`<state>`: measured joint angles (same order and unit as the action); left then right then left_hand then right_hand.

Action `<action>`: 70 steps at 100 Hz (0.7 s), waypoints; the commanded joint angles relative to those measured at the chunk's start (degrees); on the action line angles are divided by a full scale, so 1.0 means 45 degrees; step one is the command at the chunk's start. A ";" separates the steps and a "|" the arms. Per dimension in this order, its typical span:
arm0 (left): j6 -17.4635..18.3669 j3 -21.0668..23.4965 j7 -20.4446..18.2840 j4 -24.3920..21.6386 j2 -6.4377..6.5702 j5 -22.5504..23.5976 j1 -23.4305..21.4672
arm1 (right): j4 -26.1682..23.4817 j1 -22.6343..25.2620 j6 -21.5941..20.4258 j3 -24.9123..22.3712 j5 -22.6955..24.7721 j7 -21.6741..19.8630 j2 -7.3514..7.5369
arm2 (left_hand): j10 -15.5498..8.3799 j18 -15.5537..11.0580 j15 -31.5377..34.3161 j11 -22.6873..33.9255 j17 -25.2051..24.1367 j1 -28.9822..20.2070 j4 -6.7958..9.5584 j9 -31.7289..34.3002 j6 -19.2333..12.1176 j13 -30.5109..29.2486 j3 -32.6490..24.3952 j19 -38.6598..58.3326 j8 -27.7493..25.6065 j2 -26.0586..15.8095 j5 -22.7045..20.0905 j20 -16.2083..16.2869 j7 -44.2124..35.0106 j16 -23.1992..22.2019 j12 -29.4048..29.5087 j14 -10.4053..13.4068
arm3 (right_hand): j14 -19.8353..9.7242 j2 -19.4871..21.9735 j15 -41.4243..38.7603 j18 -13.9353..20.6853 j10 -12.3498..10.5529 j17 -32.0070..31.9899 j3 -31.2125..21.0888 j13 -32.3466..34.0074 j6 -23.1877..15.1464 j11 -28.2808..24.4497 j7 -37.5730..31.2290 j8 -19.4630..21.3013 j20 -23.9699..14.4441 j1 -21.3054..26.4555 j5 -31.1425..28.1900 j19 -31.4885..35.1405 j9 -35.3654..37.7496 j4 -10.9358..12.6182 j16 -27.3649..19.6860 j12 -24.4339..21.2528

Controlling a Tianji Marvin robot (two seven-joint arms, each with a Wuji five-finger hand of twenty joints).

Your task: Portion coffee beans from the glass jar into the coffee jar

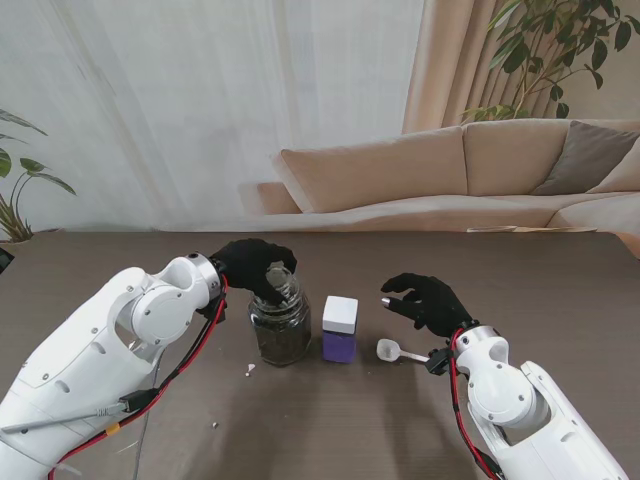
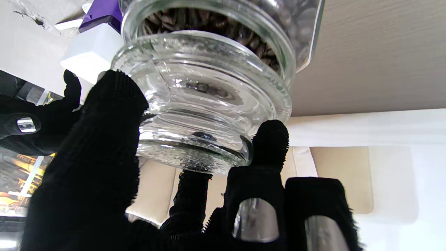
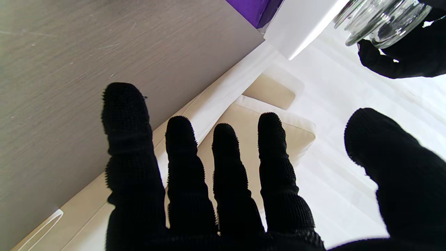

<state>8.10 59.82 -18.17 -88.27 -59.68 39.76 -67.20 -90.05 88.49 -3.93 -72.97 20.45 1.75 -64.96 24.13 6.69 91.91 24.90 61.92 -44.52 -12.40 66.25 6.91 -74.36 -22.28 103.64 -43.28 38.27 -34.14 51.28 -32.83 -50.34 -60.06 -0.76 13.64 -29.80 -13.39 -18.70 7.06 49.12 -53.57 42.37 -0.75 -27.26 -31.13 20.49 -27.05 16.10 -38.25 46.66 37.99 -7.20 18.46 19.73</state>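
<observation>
The glass jar [image 1: 281, 335], part full of dark coffee beans [image 2: 195, 21], stands on the table left of centre. My left hand [image 1: 255, 268] is over its mouth, shut on the glass lid [image 2: 202, 104], which sits tilted just off the jar rim [image 2: 271, 42]. Thumb and fingers [image 2: 270, 139] pinch the lid's knob. Just right of the glass jar stands the purple coffee jar [image 1: 339, 346] with its white square cap [image 1: 340, 313] on. My right hand [image 1: 425, 300] hovers open to the right of it, fingers spread [image 3: 223, 167], holding nothing.
A white plastic spoon [image 1: 392, 350] lies on the table between the coffee jar and my right wrist. Small white bits [image 1: 250, 369] lie near the glass jar. A beige sofa [image 1: 450, 180] stands beyond the table's far edge, with plants at both sides.
</observation>
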 commanded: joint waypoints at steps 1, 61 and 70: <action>-0.0016 0.0128 -0.0319 -0.0319 -0.0042 0.0031 0.0209 | 0.0002 0.0023 0.0023 0.0041 -0.0023 -0.0198 -0.0022 | -0.3568 -0.0535 0.1185 0.0394 0.0429 -0.3117 0.0557 0.1572 0.0297 0.0333 -0.3617 0.3630 -0.0623 -0.1531 -0.1642 0.0209 -0.6483 0.0089 0.0095 -0.0092 | -0.0012 0.0245 0.0100 -0.0230 0.0210 -0.7090 -0.0018 -0.0054 0.0056 0.0087 0.0121 0.0207 -0.0364 -0.0131 -0.0272 0.0126 0.0184 0.0321 0.0081 0.0069; -0.0022 0.3101 -0.1038 -0.2527 0.0211 0.1243 -0.2194 | 0.0032 -0.0002 0.0028 0.0070 -0.0059 -0.0268 -0.0011 | -0.3629 -0.0474 0.0902 0.0414 0.0394 -0.3105 0.0565 0.1565 0.0125 0.0354 -0.3631 0.3630 -0.0636 -0.1530 -0.1708 -0.0166 -0.6471 0.0179 0.0156 -0.0109 | -0.0013 0.0268 0.0113 -0.0218 0.0213 -0.7105 -0.0015 -0.0080 0.0055 0.0098 0.0137 0.0208 -0.0375 -0.0130 -0.0256 0.0109 0.0142 0.0326 0.0077 0.0062; -0.0013 0.3879 -0.1052 -0.2968 0.0232 0.1584 -0.2937 | 0.0029 0.0000 0.0033 0.0089 -0.0053 -0.0268 -0.0011 | -0.3645 -0.0448 0.0865 0.0410 0.0390 -0.3098 0.0562 0.1548 0.0125 0.0352 -0.3619 0.3630 -0.0640 -0.1543 -0.1710 -0.0227 -0.6468 0.0180 0.0156 -0.0136 | 0.0013 0.0261 0.0111 -0.0214 0.0221 -0.7097 -0.0011 -0.0078 0.0064 0.0085 0.0141 0.0208 -0.0378 -0.0138 -0.0243 0.0111 0.0160 0.0323 0.0078 0.0066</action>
<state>8.23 74.84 -22.11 -100.03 -59.48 45.87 -77.74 -89.89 88.31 -3.89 -72.85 20.24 1.43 -64.93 24.13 6.69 91.95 24.39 61.93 -44.64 -12.40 66.25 6.91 -74.36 -22.27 103.67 -43.28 38.28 -34.15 50.63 -32.84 -49.71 -59.82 -0.76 13.65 -29.80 -13.39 -18.70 7.07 49.12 -53.57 42.37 -0.73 -27.26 -31.13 20.49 -27.05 16.10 -38.25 46.66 37.99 -7.19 18.46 19.73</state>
